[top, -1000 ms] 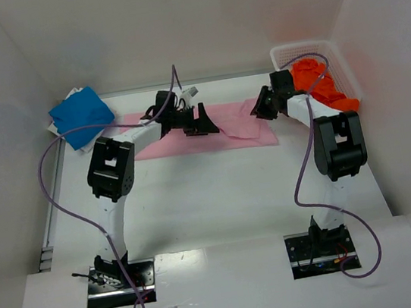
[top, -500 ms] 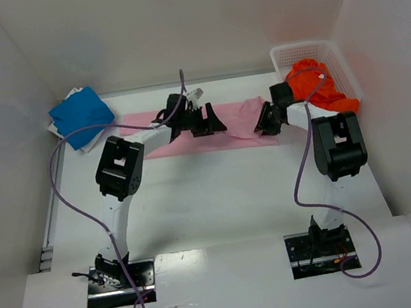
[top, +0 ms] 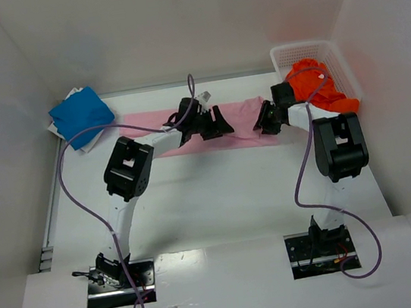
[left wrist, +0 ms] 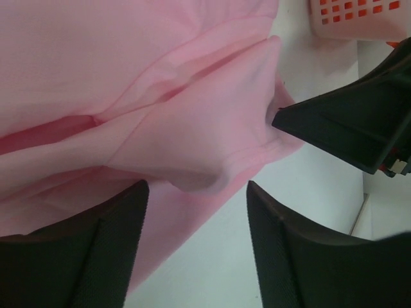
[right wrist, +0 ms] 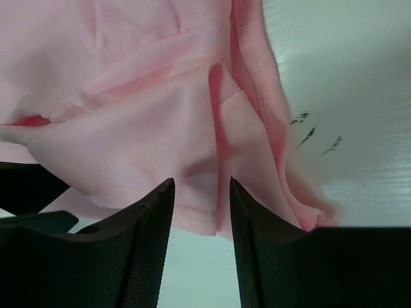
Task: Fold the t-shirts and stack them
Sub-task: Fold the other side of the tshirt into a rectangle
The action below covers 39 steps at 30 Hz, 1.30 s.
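Observation:
A light pink t-shirt (top: 163,125) lies spread along the back of the table. My left gripper (top: 222,125) hangs over its right part, jaws wide open, with a bulge of pink cloth (left wrist: 192,141) just ahead of the fingertips (left wrist: 138,199). My right gripper (top: 265,123) is at the shirt's right end, open, its tips either side of the stitched hem (right wrist: 192,208). The two grippers are close together. A bright blue t-shirt (top: 81,116) lies folded at the back left. An orange t-shirt (top: 320,84) is heaped in the basket.
The white mesh basket (top: 294,50) stands in the back right corner, its wall (left wrist: 359,16) also in the left wrist view. White paper (top: 55,129) pokes out under the blue shirt. White walls close in left, back and right. Bare tabletop (top: 218,190) lies in front.
My left gripper has slid right along the pink shirt toward the right gripper and narrowed a little. My right gripper came down and nearer onto the shirt's right end and opened somewhat.

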Motion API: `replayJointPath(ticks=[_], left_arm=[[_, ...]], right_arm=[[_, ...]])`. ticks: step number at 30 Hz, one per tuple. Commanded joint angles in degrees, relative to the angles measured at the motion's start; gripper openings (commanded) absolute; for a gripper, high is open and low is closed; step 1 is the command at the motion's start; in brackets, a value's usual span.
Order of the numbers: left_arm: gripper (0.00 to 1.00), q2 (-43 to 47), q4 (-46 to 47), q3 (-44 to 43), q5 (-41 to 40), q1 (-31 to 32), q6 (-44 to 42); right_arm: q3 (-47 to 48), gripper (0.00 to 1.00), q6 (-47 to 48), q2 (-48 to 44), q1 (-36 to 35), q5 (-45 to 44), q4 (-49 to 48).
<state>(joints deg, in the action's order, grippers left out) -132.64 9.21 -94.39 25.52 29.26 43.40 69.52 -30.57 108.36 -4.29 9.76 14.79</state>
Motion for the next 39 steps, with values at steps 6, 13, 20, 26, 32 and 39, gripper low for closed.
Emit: replayJointPath(ticks=[6,13,20,26,32,39], left_arm=[[0.57,-1.13,3.53,0.43,-2.14,-0.16,2.31],[0.52,-2.27,3.53,-0.62,-1.62,-0.16,2.31],[0.57,-2.27,2.30,-1.15,-1.61,-0.16,0.99],[0.58,-2.27,2.30,-1.15,-1.61,-0.16,0.99],[0.59,-1.75,2.30,-1.15,-1.61,-0.16,0.46],[0.62,-1.75,1.78,-1.15,-0.56,-0.16,-0.07]], right_arm=[[0.27,0.42,-0.46,0.10,0.52,1.75,-3.71],[-0.26,0.29,-0.46,0.10,0.52,2.90,-3.71],[-2.27,0.45,-0.46,-1.12,0.52,0.61,-2.04],[-2.89,0.50,-1.07,-0.60,0.52,1.75,-2.04],[-2.89,0.43,-1.07,-0.07,-0.01,2.37,-3.36],[-1.58,0.12,-2.13,1.16,-0.01,4.13,-3.89]])
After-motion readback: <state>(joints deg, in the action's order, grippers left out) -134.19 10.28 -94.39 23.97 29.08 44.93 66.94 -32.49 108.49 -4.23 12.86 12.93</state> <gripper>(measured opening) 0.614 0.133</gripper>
